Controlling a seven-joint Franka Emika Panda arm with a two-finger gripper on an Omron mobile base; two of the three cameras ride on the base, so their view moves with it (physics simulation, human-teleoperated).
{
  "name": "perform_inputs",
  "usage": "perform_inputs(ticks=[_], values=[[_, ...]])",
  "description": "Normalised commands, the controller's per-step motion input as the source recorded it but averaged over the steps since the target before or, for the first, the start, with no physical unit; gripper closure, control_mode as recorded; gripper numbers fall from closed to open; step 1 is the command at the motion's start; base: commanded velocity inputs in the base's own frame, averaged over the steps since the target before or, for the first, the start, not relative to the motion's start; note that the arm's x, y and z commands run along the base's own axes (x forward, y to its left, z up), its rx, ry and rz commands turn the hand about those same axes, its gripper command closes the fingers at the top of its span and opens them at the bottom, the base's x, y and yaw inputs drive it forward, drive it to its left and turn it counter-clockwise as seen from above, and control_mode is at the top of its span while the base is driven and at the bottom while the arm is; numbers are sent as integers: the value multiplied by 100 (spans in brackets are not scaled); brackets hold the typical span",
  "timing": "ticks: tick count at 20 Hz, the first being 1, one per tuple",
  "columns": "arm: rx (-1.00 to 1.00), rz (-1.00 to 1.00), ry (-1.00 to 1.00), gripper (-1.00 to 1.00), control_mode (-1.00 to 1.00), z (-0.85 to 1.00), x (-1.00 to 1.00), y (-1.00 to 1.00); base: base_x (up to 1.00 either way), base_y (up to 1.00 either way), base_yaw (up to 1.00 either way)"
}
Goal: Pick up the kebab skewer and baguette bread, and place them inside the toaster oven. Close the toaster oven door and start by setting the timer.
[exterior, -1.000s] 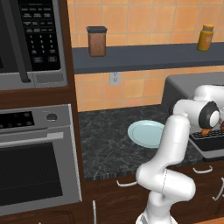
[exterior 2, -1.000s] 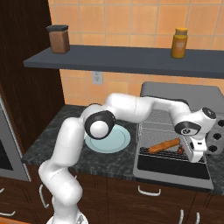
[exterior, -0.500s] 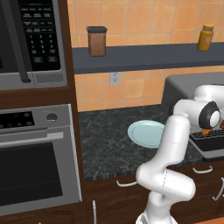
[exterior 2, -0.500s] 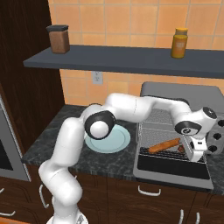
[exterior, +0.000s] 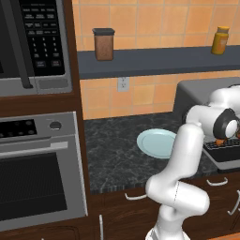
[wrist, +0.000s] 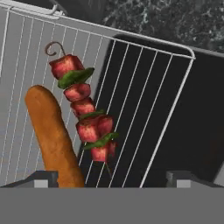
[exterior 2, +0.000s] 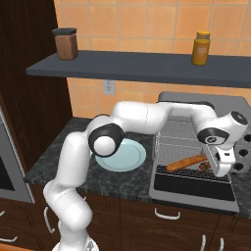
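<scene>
1. Gripper [wrist: 112,177]: jaws stand wide apart and hold nothing. In the hand view the two dark fingertips [wrist: 43,178] sit at the far left and far right, with the food lying in the gap between them, untouched.
2. Kebab skewer [wrist: 83,109]: lies flat on the wire rack [wrist: 144,100] directly ahead of the gripper, running away from it; one skewer, with five red meat chunks and green pieces between them, its looped end farthest from the tool.
3. Baguette bread [wrist: 54,140]: one piece, lying on the same rack just beside the skewer, on the side of the left fingertip; its near end runs under the edge of the hand view close to that fingertip. Whether it touches the tip cannot be told.
4. Toaster oven [exterior 2: 196,105]: one unit. The rack is drawn forward over the toaster oven door [exterior 2: 193,186], which lies folded down flat; the gripper hangs over the rack's front right part in the right base view.
5. Arm pose: the arm reaches from the base across the counter, elbow raised, forearm running level to the oven, wrist bent down so the hand points onto the rack.
6. Other items: one pale blue plate [exterior 2: 120,156] on the counter, back along the arm from the gripper; two jars on the shelf above, one brown jar [exterior 2: 65,43], one yellow jar [exterior 2: 201,48].
</scene>
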Motion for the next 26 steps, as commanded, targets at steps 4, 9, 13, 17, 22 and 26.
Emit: perform_inputs(ticks=[4, 9, 13, 17, 22, 26], values=[[-2, 1, 2, -100, -100, 2, -75, 6, 0, 0, 0], [-6, 2, 21, -100, -100, -17, -74, 0, 0, 0, 0], [-3, 0, 25, -100, -100, -27, -28, 18, 0, 0, 0], [0, 0, 20, -100, -100, -42, -16, 41, 0, 0, 0], [0, 0, 13, -100, -100, -45, -24, 24, 0, 0, 0], [0, 0, 10, -100, -100, -21, -20, 9, 0, 0, 0]])
